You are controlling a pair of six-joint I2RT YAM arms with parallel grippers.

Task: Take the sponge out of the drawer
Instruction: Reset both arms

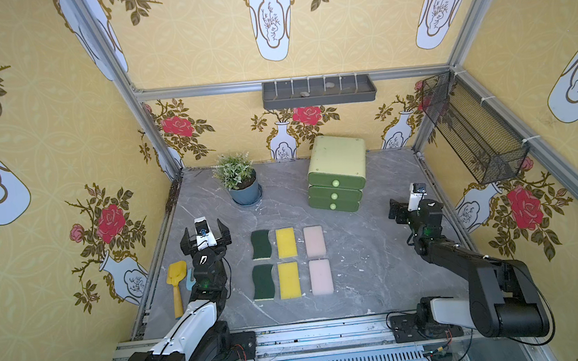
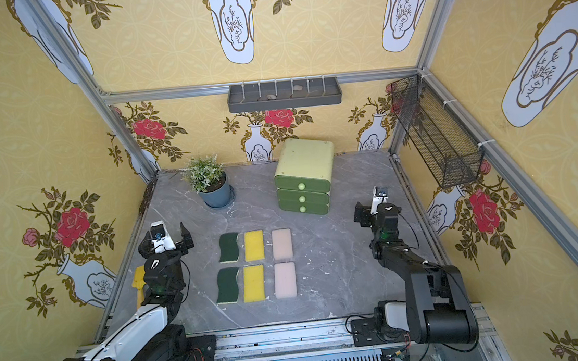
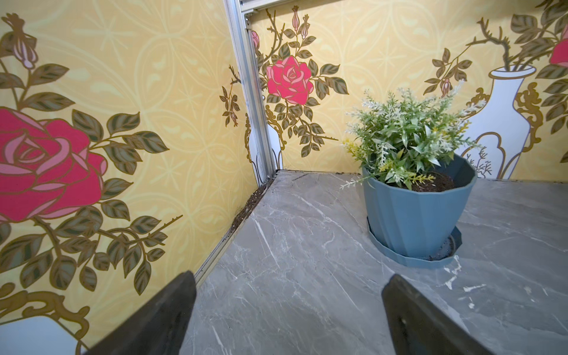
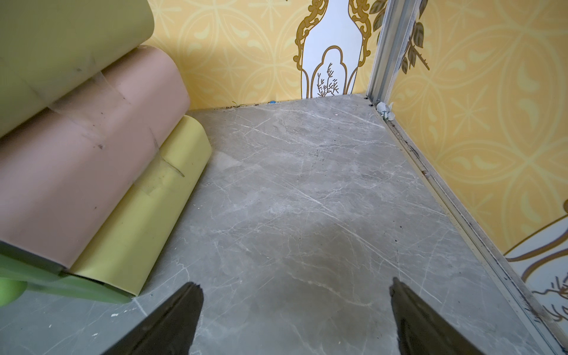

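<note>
The green drawer unit (image 1: 336,163) (image 2: 303,164) stands at the back of the grey marble table, right of centre. All three of its drawers are pushed in, each with a round pale knob (image 1: 335,183). The sponge is hidden. My left gripper (image 1: 203,228) (image 2: 163,235) hovers open at the table's left side, pointing toward the back left corner, with only bare table between its fingers (image 3: 290,276). My right gripper (image 1: 395,211) (image 2: 361,212) is open just right of the unit, whose side wall (image 4: 92,138) fills part of the right wrist view; nothing lies between its fingers (image 4: 294,283).
Several flat cleaning pads, dark green (image 1: 261,244), yellow (image 1: 286,243) and pink (image 1: 314,241), lie in two rows mid-table. A potted plant (image 1: 241,182) (image 3: 415,196) stands at the back left. A yellow toy shovel (image 1: 176,280) lies by the left wall. A wire basket (image 1: 472,129) hangs on the right wall.
</note>
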